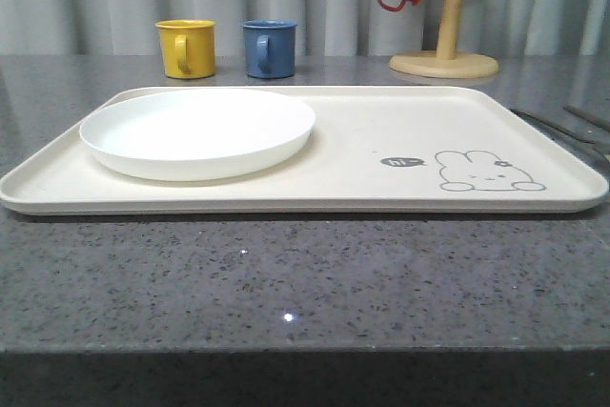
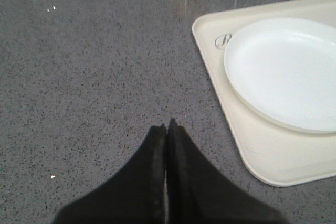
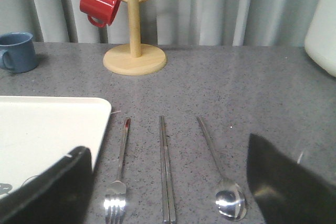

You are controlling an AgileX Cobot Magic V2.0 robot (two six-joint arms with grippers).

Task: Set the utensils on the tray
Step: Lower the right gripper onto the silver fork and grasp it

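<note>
Nothing of the cutlery sits on the tray (image 1: 381, 150) yet, so I judge the task to be at its very start. From my right wrist camera I see the fork (image 3: 119, 174), the chopsticks (image 3: 166, 171) and the spoon (image 3: 220, 169) lying side by side on the grey counter (image 3: 236, 87) just beside the tray's edge, all three apart from one another and untouched. My right gripper (image 3: 168, 192) hangs over them with its jaws spread wide and nothing between them — the chopsticks lie roughly midway between its fingers. My left gripper (image 2: 167, 129) is pressed closed on nothing, hovering above bare counter near the tray's corner. On the tray itself I see the white plate (image 1: 197, 131) at one end, while the end with the rabbit drawing (image 1: 486, 171) lies free. All three pieces are left to lift and carry across, one grasp each as I judge it.
</note>
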